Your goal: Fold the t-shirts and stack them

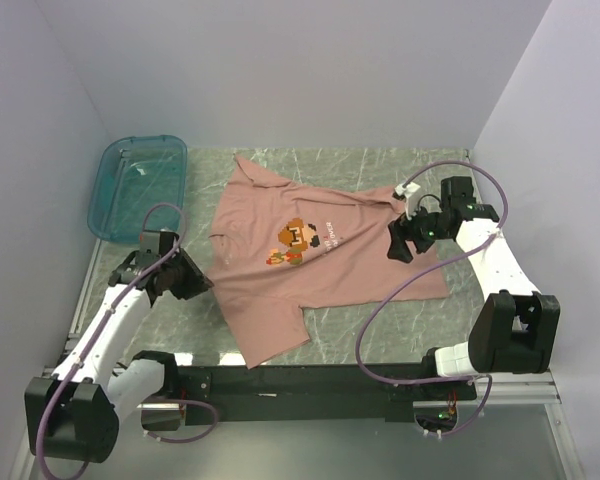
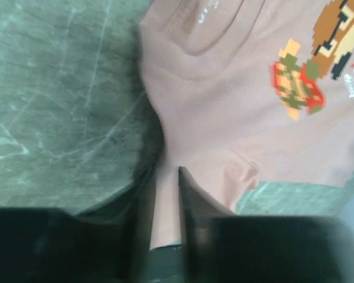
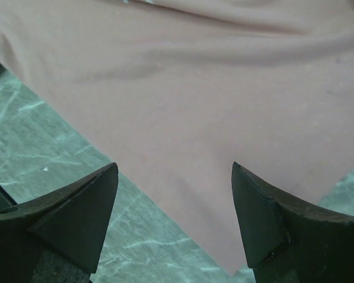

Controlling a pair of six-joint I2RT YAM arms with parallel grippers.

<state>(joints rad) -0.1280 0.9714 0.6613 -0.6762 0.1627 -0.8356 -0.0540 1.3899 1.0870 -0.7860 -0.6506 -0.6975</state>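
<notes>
One dusty-pink t-shirt [image 1: 310,250] lies spread face up on the green marbled table, its pixel character print [image 1: 295,240] in the middle. My left gripper [image 1: 202,282] is low at the shirt's left edge, by the sleeve. In the left wrist view the t-shirt [image 2: 224,88] runs into the left gripper [image 2: 164,171], whose jaws stand a narrow gap apart with a flat strip of pink cloth between them. My right gripper [image 1: 398,245] hovers over the shirt's right side. It stands wide open [image 3: 174,171] above the t-shirt's [image 3: 194,88] hem corner, with nothing held.
A teal translucent tray [image 1: 140,185] stands at the back left corner, flat on the table by the wall. White walls close in on three sides. Bare table [image 1: 200,170] shows around the shirt, and the black base rail [image 1: 310,380] runs along the near edge.
</notes>
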